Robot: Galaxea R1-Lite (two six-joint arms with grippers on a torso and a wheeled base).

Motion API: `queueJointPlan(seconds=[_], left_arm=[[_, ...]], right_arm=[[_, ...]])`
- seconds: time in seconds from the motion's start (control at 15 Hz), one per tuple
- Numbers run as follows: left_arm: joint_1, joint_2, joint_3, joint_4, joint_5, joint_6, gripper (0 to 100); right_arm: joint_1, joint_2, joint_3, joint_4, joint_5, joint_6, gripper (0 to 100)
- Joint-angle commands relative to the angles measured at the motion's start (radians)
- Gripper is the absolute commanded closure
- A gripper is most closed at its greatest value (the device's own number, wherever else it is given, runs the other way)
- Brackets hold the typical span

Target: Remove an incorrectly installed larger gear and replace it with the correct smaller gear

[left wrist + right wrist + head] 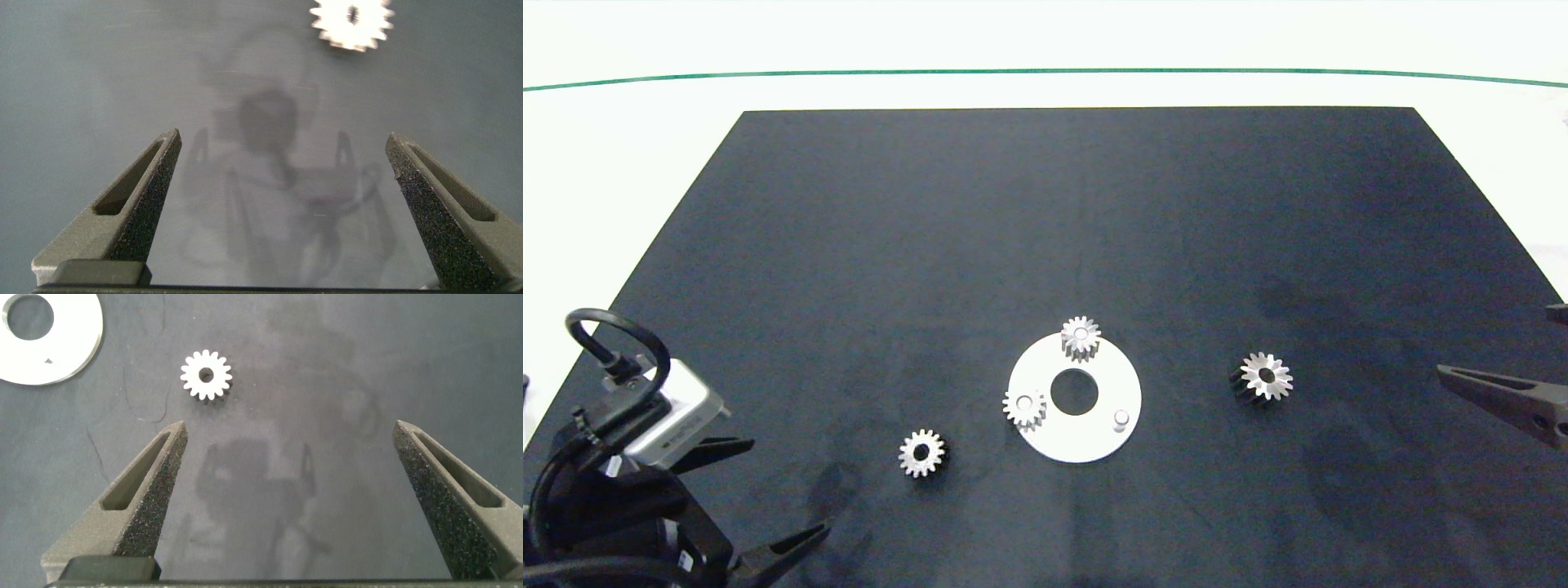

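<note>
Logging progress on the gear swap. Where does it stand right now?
Done: the larger gear lies loose on the black mat, right of the white disc, whose third peg is bare; two gears sit on the other pegs. In hand: nothing. The left gripper and right gripper are both open and empty near the mat edges. Left: the smaller gear, lying left of the disc, must go on that peg.

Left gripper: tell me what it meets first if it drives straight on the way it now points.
Probably the smaller gear lying loose on the black mat. The open left gripper has only bare mat ahead until that gear, which sits slightly off its centre line, so it might slip past.
</note>
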Motion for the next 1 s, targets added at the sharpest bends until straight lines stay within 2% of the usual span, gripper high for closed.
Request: queueJointPlan(seconds=[0.07,0.4,0.73,1.0], left_arm=[[-0.102,0.07,0.018,-0.022,0.001,-0.001,0],[-0.13,0.185,0.025,-0.181,0.001,0.003,0],[-0.15,0.26,0.045,-0.31,0.011,0.016,0],[-0.16,0.305,0.063,-0.391,0.017,0.046,0]], right_arm=[[0.0,-0.013,0.003,0.001,-0.001,0.011,0],[0.0,-0.022,0.009,0.001,-0.001,0.014,0],[0.0,-0.021,0.011,0.001,-0.001,0.015,0],[0.0,-0.028,0.011,0.001,-0.001,0.015,0]])
